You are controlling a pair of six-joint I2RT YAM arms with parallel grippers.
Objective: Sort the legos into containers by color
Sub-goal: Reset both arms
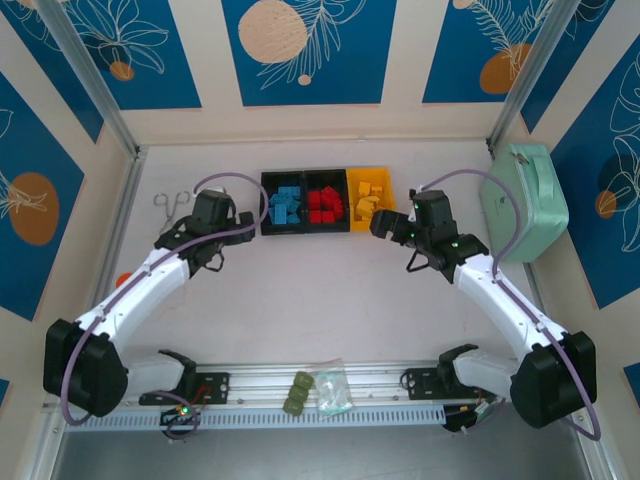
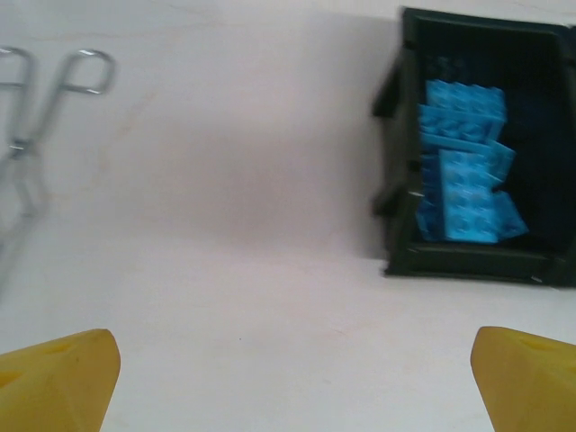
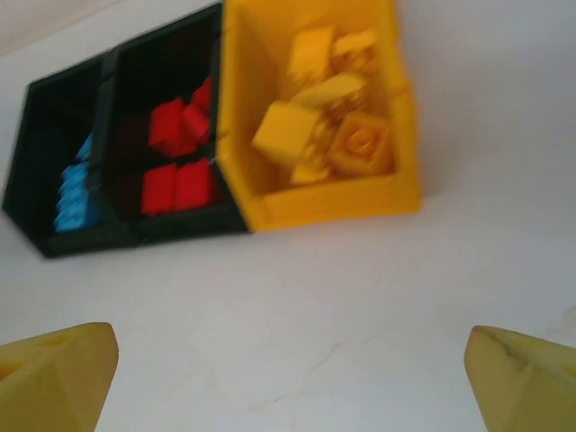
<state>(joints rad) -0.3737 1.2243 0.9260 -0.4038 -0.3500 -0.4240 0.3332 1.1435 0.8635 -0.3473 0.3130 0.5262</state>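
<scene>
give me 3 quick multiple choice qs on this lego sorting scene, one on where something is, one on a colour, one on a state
1. The blue legos lie:
A. in the left bin
B. loose on the table
C. in the mint case

2. The middle bin, holding the red legos, is:
A. yellow
B. black
C. mint

3. The left claw and right claw are:
A. both shut on legos
B. one open, one shut
C. both open and empty

Answers:
1 A, the blue legos sit inside the bin at the row's left end.
2 B, its walls are black around the red legos.
3 C, each wrist view shows its fingertips far apart with nothing held between them.
</scene>
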